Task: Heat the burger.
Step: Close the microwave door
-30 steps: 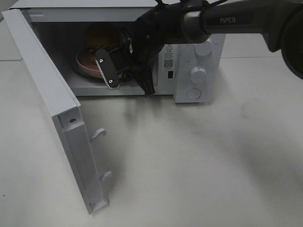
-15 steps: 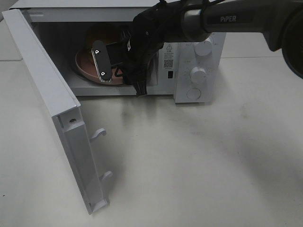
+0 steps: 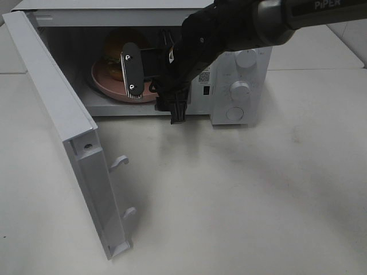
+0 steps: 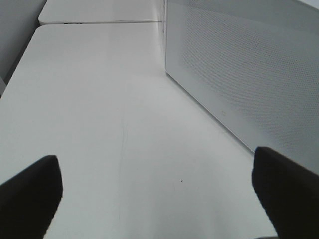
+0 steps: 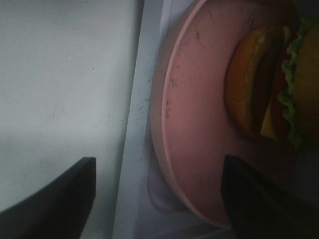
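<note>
The burger (image 3: pixel 116 47) sits on a round pink plate (image 3: pixel 104 76) inside the open microwave (image 3: pixel 235 109). In the right wrist view the burger (image 5: pixel 271 89) rests deep on the plate (image 5: pixel 194 99), showing bun, lettuce and a cheese edge. My right gripper (image 3: pixel 155 90) is at the oven's mouth, open, its fingers spread to either side of the plate's near rim and holding nothing. The same gripper (image 5: pixel 157 199) shows both dark fingertips well apart. My left gripper (image 4: pixel 159 199) is open over bare table beside the microwave's perforated open door (image 4: pixel 249 64); it does not show in the high view.
The microwave door (image 3: pixel 54 112) stands swung wide to the left, its latch hooks (image 3: pixel 119 162) pointing at the table. Two knobs (image 3: pixel 241 89) sit on the control panel right of the cavity. The white table (image 3: pixel 241 195) spreads out in front.
My right gripper's fingers have spread apart and let go of the plate's rim. The plate with the burger now rests inside the cavity. The arm has shifted slightly to the right.
</note>
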Available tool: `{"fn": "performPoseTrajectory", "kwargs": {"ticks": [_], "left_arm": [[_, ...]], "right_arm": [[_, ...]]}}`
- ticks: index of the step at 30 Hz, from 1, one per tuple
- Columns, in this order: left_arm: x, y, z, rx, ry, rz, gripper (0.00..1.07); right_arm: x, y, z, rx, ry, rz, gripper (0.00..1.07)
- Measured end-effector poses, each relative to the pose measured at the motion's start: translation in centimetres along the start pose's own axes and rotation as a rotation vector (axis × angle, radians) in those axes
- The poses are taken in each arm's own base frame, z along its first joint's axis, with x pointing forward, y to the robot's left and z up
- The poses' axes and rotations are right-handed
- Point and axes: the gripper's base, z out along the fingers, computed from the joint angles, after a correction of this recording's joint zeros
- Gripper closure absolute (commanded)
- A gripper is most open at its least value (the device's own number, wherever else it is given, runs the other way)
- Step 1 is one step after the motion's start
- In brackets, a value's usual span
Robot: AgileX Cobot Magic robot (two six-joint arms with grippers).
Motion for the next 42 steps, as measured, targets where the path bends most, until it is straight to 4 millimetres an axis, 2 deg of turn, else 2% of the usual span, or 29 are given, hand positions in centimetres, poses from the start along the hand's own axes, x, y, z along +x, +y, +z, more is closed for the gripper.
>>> {"fn": "performPoseTrajectory", "kwargs": {"ticks": [5, 6, 9, 12, 14, 17, 20, 22, 25, 29, 32, 34, 42], "left_arm": [[0.0, 0.0, 0.0, 0.0, 0.0, 0.0, 0.09], [0.0, 0.0, 0.0, 0.0, 0.0, 0.0, 0.09], [0.0, 0.0, 0.0, 0.0, 0.0, 0.0, 0.09], [0.0, 0.0, 0.0, 0.0, 0.0, 0.0, 0.09], [0.0, 0.0, 0.0, 0.0, 0.0, 0.0, 0.09], [0.0, 0.0, 0.0, 0.0, 0.0, 0.0, 0.09], [0.0, 0.0, 0.0, 0.0, 0.0, 0.0, 0.09], [0.0, 0.0, 0.0, 0.0, 0.0, 0.0, 0.09], [0.0, 0.0, 0.0, 0.0, 0.0, 0.0, 0.09], [0.0, 0.0, 0.0, 0.0, 0.0, 0.0, 0.09], [0.0, 0.0, 0.0, 0.0, 0.0, 0.0, 0.09], [0.0, 0.0, 0.0, 0.0, 0.0, 0.0, 0.09], [0.0, 0.0, 0.0, 0.0, 0.0, 0.0, 0.09]], "right_arm": [[0.4, 0.9, -1.2, -0.011, 0.001, 0.081, 0.22], [0.5, 1.1, -2.0, -0.012, 0.003, 0.102, 0.23], [0.7, 1.3, -2.2, -0.017, 0.006, 0.109, 0.23], [0.9, 1.8, -3.3, -0.021, 0.009, 0.12, 0.23], [1.2, 2.3, -4.8, -0.022, 0.01, 0.141, 0.24], [1.3, 2.6, -5.1, -0.025, 0.012, 0.145, 0.24], [1.6, 2.9, -6.3, -0.024, 0.012, 0.158, 0.25], [1.8, 3.1, -7.9, -0.015, 0.009, 0.2, 0.26], [1.9, 3.2, -8.3, -0.015, 0.01, 0.215, 0.26], [2.4, 4.2, -10.2, -0.025, 0.02, 0.293, 0.3], [2.5, 4.3, -10.5, -0.026, 0.022, 0.304, 0.3], [3.0, 5.3, -11.6, -0.047, 0.041, 0.355, 0.31], [3.7, 6.8, -14.1, -0.039, 0.04, 0.455, 0.31]]}}
